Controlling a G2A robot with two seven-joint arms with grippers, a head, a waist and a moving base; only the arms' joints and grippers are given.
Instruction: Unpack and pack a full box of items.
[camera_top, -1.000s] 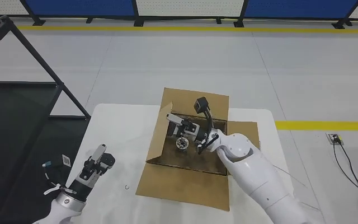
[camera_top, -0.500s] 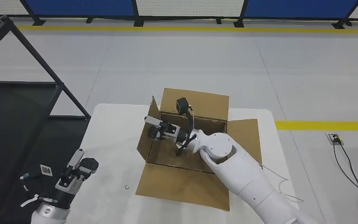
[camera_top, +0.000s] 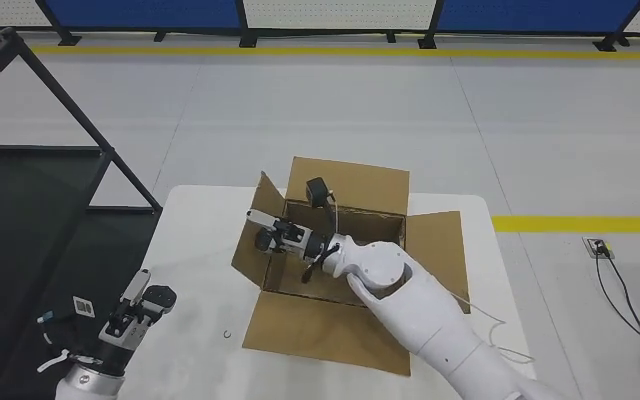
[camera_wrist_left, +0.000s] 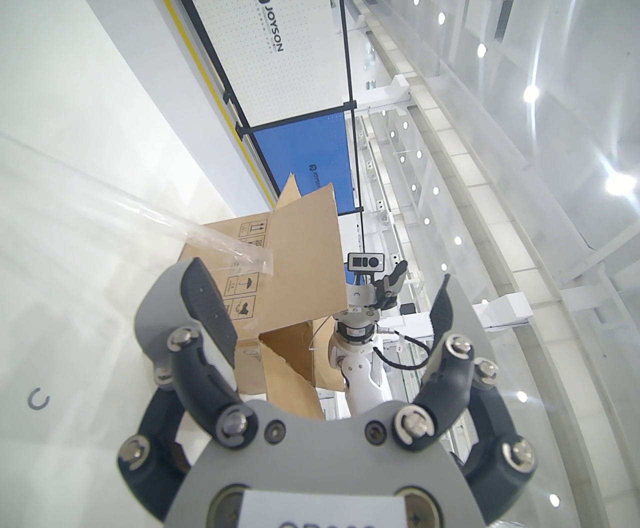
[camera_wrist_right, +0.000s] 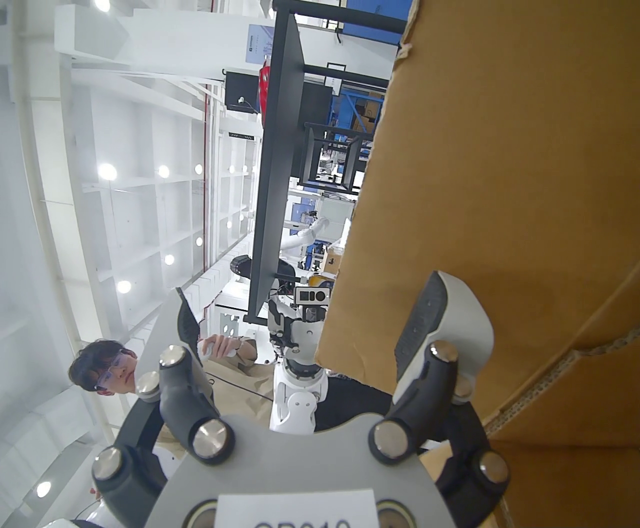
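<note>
Checking the box (camera_top: 350, 185) (camera_wrist_left: 300, 240) (camera_wrist_right: 500, 175): brown cardboard, sitting mid-bench (camera_top: 200, 230) toward the far edge, top open.

- Front flap (camera_top: 330, 335) lies flat on the bench toward the robot. The right one is also folded out.
- Left flap (camera_top: 247, 252) stands up and leans outward.
- The inside is dark and partly covered by the right arm, so I can't make out the contents.

Right claw (camera_top: 257, 228) (camera_wrist_right: 307, 300):
- It sits at the box's left side, level with the top of the left flap.
- It is released, with the fingers spread wide.
- In the wrist view the flap's edge falls between the fingers, and one finger (camera_wrist_right: 440, 310) is in front of the cardboard.
- I can't tell whether either finger touches the flap. It is not clenched on anything.

Left claw (camera_top: 148, 290) (camera_wrist_left: 320, 295):
- It is at the bench's near left corner, well apart from the box and pointed toward it.
- It is released, fingers spread, with nothing between them.

A small open ring (camera_top: 228, 334) (camera_wrist_left: 38, 399) lies on the bench between the left claw and the front flap, touching neither.
</note>
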